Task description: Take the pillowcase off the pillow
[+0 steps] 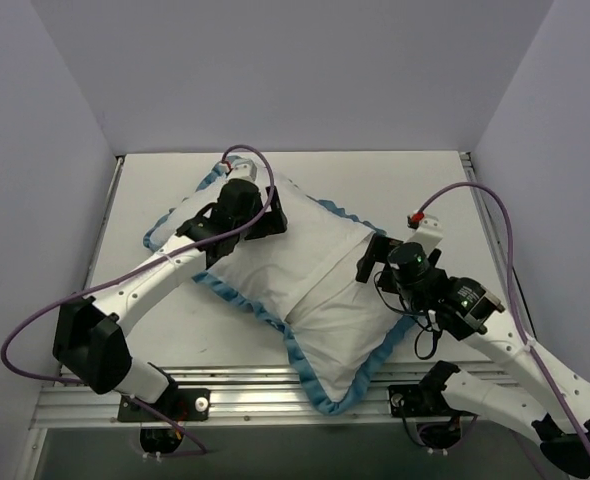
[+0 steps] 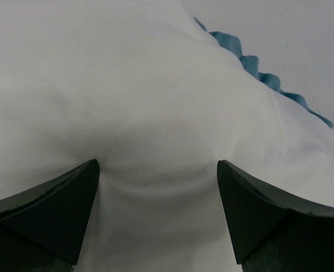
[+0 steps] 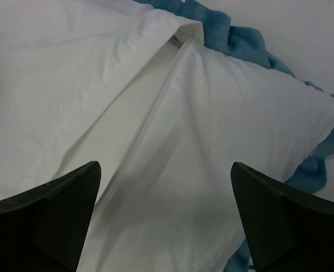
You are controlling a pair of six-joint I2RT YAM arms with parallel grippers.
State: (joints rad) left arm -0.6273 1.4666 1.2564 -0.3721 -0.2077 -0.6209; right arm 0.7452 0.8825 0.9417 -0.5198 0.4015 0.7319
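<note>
Nearest the arm bases, a corner of the pillowcase (image 1: 305,265) is hanging its blue ruffle (image 1: 320,390) over the near edge of the counter (image 1: 395,185). The case is lying diagonally across the counter with a plain white face turned up. The pillow is filling it from inside and is covered by the fabric.

At the right edge of the bundle, the right tool (image 1: 370,258) is hovering with its fingers spread wide and gripping nothing. In the right wrist view it (image 3: 164,170) is looking down on a diagonal overlap where one white flap (image 3: 155,34) is lying over another.

Farther back, over the middle of the case's far half, the left tool (image 1: 265,215) is hovering with its fingers apart. The white cloth is showing between them (image 2: 157,167), and they are not pinching it.
</note>
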